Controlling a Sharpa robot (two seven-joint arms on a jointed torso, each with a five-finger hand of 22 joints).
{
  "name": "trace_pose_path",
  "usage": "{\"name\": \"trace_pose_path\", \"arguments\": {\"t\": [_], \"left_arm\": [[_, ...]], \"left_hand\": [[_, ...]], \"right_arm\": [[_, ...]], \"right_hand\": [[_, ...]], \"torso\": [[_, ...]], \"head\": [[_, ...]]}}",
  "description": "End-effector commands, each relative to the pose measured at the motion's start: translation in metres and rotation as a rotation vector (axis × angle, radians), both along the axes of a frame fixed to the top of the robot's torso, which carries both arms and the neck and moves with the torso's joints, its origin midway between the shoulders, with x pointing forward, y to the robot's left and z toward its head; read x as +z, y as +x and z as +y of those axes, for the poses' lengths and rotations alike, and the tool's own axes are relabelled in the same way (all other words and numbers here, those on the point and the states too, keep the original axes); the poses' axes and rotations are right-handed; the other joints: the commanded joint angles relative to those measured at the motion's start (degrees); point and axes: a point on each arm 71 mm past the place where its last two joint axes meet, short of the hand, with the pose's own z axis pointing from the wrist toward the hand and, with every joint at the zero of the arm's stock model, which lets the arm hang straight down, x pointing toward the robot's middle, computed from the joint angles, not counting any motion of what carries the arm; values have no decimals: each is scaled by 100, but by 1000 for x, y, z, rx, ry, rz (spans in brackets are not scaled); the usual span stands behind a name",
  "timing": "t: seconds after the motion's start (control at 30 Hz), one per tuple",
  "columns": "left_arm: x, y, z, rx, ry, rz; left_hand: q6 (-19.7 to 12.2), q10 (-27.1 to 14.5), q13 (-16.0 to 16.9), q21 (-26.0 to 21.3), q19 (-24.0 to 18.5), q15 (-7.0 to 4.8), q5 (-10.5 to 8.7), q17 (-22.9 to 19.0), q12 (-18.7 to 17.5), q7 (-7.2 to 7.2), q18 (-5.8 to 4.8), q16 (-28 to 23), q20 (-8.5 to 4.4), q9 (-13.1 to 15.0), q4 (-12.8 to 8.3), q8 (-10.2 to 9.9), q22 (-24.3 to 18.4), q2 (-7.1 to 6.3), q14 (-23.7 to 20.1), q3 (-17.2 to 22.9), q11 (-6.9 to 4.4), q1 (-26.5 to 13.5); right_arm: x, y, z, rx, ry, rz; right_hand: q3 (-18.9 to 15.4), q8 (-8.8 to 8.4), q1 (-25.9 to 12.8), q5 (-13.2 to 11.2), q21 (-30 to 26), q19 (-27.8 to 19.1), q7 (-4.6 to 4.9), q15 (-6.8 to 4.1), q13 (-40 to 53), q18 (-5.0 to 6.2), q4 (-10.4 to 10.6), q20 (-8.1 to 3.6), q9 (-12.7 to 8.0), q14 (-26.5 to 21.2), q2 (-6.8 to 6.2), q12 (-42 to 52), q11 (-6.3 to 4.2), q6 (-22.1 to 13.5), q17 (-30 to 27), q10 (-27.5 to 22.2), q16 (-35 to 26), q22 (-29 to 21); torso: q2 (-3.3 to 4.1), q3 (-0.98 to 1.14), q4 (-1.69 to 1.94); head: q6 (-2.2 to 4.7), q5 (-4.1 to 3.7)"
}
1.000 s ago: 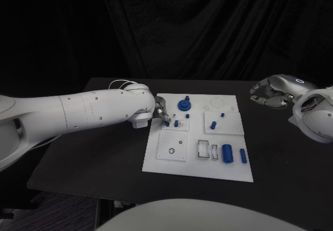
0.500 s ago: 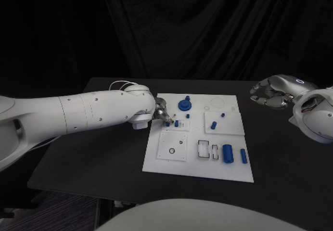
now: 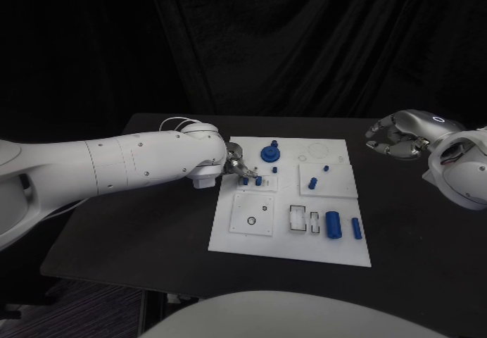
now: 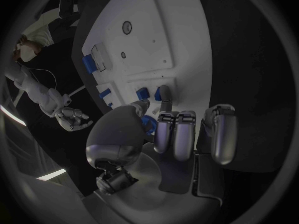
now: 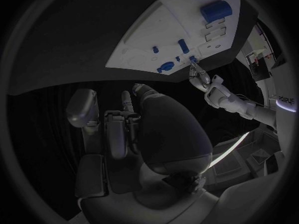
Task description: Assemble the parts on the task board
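Left hand: the left hand [image 3: 234, 163] is hovering low over the far-left part of the task board [image 3: 289, 246], its fingers [image 4: 165, 92] reaching down to a small blue peg [image 3: 245, 181]; whether it is pinching the peg or only touching it cannot be told.
Right hand: the right hand [image 3: 401, 135] is hanging above the table [image 3: 142, 225], well apart from the board, its fingers curled in and holding nothing.
Peg: it is standing upright just under the left hand's fingertips, with a second short peg [image 3: 257, 181] right beside it.
Other parts: a larger blue knob [image 3: 270, 153] is sitting just beyond the left hand; two blue cylinders [image 3: 334, 224] are lying on the board's near edge, far from both hands.
Handling: the peg is looking like rigid moulded plastic, very light and smooth, so likely to slip or tip if squeezed off-centre; it should not be fragile.
Where to hold: a fingertip pinch on the sides of its upper half is looking best, keeping it upright and leaving the lower end free for its hole.
Risk: the neighbouring peg is standing close enough to be knocked.
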Motion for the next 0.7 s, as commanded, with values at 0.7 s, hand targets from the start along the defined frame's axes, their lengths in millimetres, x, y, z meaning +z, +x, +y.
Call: {"name": "trace_pose_path", "arguments": {"t": [0.7], "left_arm": [[12, 2, 13, -15, -200, -349]], "left_hand": [[-421, 610, 1508, 82, 107, -45, 1010, 1510, 15, -86, 72, 15, -35, 1048, 57, 1510, 1248, 1244, 594, -1534, -60, -607]], "right_arm": [[0, -2, -2, -14, 4, -8]], "right_hand": [[36, -11, -6, 27, -35, -46, 12, 32, 1492, 77, -11, -9, -6, 529, -42, -5, 27, -33, 1360, 562, -44, 736]], "torso": [[0, -1, -4]], "head": [[-1, -39]]}}
